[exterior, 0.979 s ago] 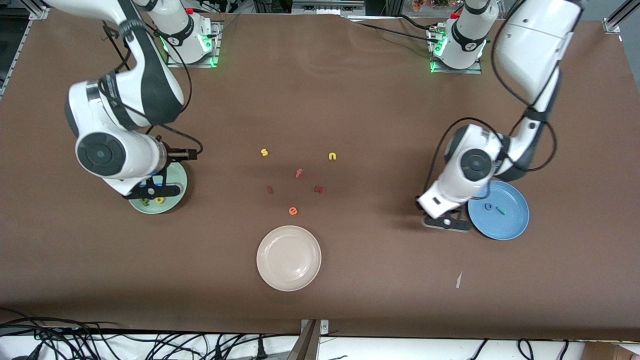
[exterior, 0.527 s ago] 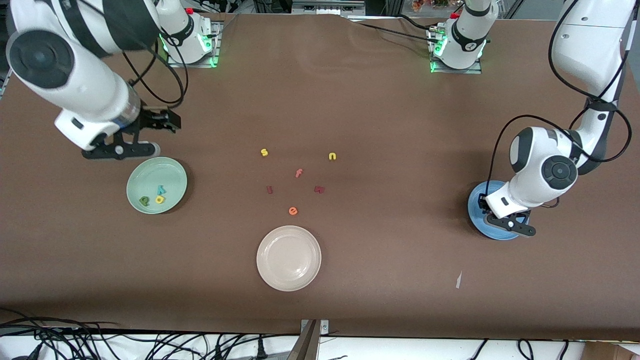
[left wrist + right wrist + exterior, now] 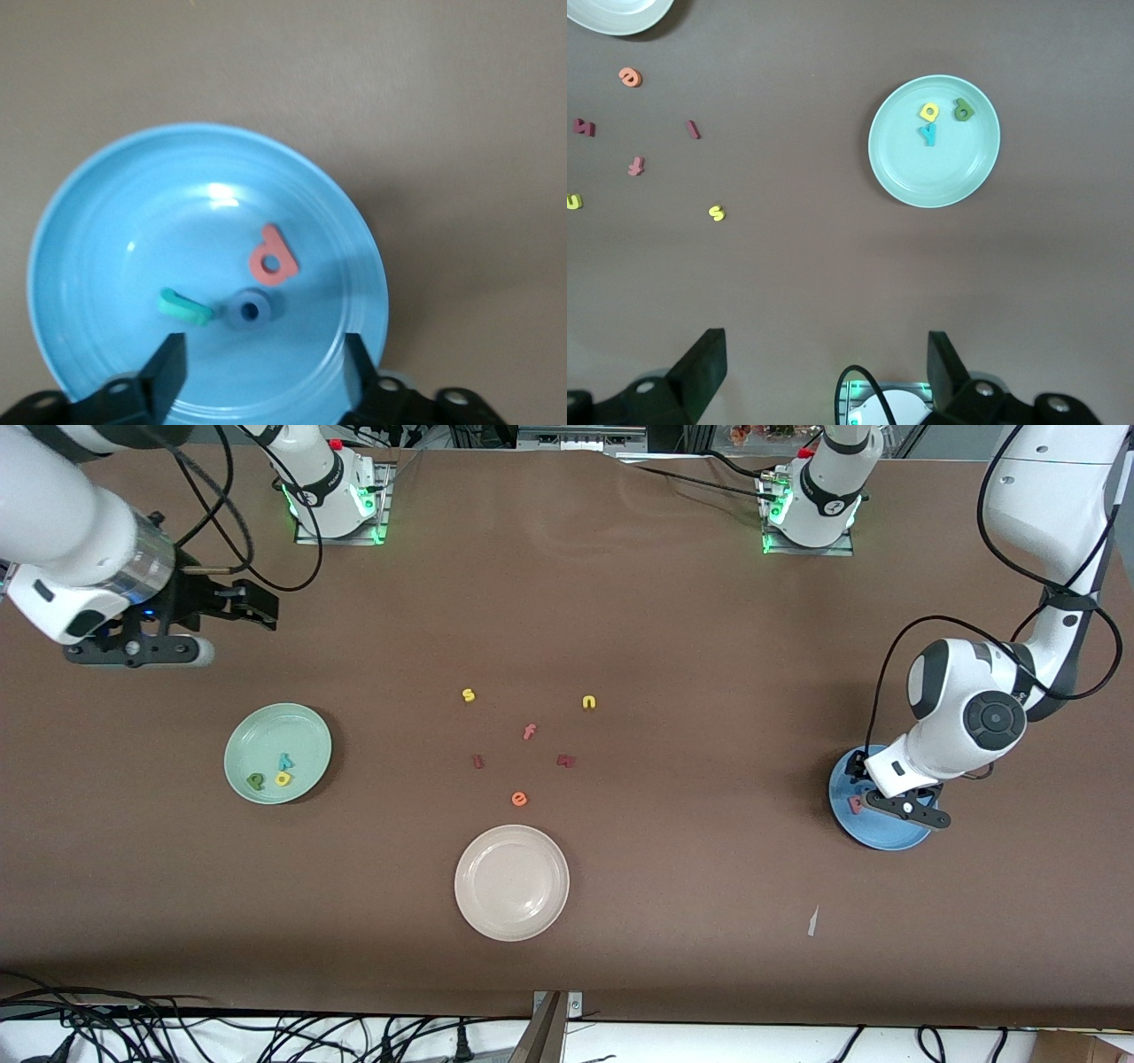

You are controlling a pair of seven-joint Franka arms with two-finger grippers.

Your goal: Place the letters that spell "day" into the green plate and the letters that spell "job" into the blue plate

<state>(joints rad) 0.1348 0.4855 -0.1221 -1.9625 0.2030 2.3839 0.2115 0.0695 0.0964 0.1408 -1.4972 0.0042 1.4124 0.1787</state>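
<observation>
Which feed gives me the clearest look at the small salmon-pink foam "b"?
The left wrist view: the salmon-pink foam "b" lies unobstructed in the round bright blue plate, beside the blue ring "o". The front view shows only a small pink speck by the left arm. The right wrist view misses it.

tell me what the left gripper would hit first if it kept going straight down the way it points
Most likely the blue plate. The left gripper hangs open right above it, and the blue "o" lies almost between its fingers, with the teal "j" and pink "b" beside it. Depth is unclear, so it may touch the "o" first.
</observation>
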